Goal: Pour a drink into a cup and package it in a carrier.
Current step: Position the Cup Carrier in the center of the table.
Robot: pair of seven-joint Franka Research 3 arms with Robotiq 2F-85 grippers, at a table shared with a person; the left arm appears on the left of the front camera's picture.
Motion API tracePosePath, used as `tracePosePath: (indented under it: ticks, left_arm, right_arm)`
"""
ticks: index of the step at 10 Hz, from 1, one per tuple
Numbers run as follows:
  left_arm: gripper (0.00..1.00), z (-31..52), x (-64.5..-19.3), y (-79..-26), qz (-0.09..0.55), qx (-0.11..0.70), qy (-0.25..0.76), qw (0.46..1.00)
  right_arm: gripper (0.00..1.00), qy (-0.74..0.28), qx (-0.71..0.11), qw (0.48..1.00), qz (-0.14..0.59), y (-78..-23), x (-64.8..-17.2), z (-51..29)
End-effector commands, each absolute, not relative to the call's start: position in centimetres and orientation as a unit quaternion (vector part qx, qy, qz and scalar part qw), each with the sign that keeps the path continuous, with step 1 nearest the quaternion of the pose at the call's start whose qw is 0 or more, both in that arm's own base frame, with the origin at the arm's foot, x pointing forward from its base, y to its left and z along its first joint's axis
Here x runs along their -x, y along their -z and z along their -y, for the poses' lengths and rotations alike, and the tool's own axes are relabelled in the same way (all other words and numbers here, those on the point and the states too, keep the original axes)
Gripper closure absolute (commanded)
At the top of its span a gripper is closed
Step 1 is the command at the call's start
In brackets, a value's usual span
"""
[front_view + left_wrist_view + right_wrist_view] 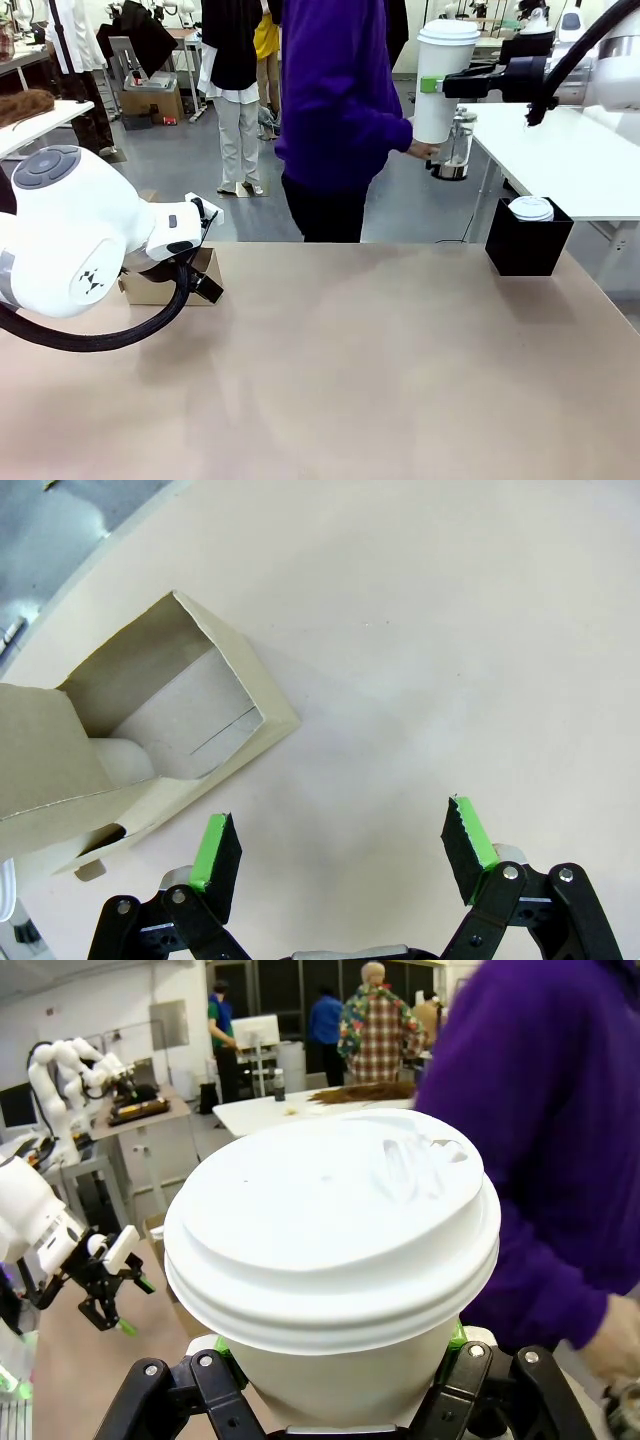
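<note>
Judged past the pour: lidded cup [446, 70] clamped aloft at far right in closed right gripper [335, 1375], close to person's hand [424, 150] on press jug [456, 145]; left gripper [340, 845] spread wide, empty, just beside carrier [150, 730] at left of table [380, 360]; left to do: seating cup in carrier.

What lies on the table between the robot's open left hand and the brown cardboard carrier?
Nothing. In the left wrist view, the short stretch of beige tabletop between the left hand and the carrier is bare.
</note>
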State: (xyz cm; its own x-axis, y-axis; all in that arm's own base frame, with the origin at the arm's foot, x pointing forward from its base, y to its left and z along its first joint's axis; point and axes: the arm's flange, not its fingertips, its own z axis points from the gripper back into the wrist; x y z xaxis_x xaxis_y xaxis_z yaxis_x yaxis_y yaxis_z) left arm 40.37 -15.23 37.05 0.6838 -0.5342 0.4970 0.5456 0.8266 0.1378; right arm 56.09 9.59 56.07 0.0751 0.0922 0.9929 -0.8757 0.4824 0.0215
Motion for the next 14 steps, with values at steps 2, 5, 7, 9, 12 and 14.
tracePosePath:
  ticks: [2, 5, 7, 9, 12, 14]
  left_arm:
    - [0.00, 15.2, -40.4, -37.1, 0.268, 0.012, 0.294, 0.918]
    - [0.00, 15.2, -40.4, -37.0, 0.267, 0.011, 0.294, 0.917]
    - [0.00, 12.9, -40.4, -41.7, 0.261, 0.023, 0.273, 0.925]
    - [0.00, 13.6, -39.3, -46.5, 0.257, 0.046, 0.243, 0.934]
    - [0.00, 15.0, -38.7, -55.6, 0.245, 0.040, 0.197, 0.948]
    - [0.00, 15.5, -40.1, -59.0, 0.234, 0.033, 0.167, 0.957]
  right_arm:
    - [0.20, -0.376, -0.343, 0.645, 0.570, -56.6, -55.9, -9.6]
    - [0.20, -0.376, -0.343, 0.645, 0.570, -56.6, -55.9, -9.6]
    - [0.20, -0.376, -0.343, 0.645, 0.570, -56.6, -55.9, -9.6]
    - [0.20, -0.376, -0.343, 0.645, 0.570, -56.6, -55.9, -9.6]
    - [0.20, -0.376, -0.343, 0.645, 0.570, -56.6, -55.9, -9.6]
    - [0.20, -0.376, -0.343, 0.645, 0.570, -56.6, -55.9, -9.6]
